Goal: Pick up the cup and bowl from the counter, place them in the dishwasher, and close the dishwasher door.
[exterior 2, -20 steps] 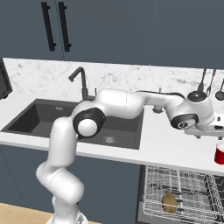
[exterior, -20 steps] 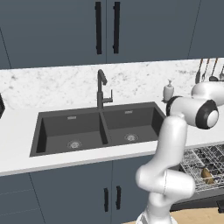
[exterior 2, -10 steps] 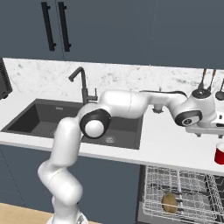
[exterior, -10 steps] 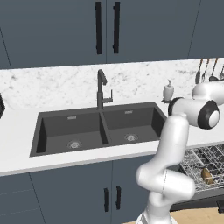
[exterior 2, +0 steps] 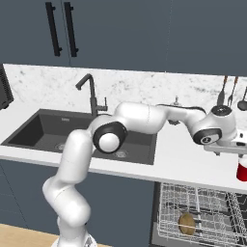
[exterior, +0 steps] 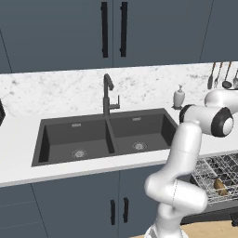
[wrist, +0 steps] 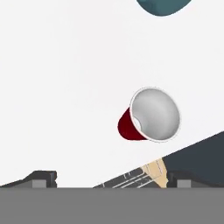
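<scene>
One red cup (wrist: 144, 118) sat upright on counter (wrist: 61, 87), gripper (wrist: 111, 177) spread above; teal bowl (wrist: 162, 5) cut off in hand view.

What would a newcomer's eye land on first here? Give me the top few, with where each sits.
First the white arm, stretched across the black sink to the right end of the counter. Next the red cup, upright on the white counter under the open gripper, with a teal bowl at the top edge of the hand view. Last, the open dishwasher below, its wire rack holding a brown item.
</scene>
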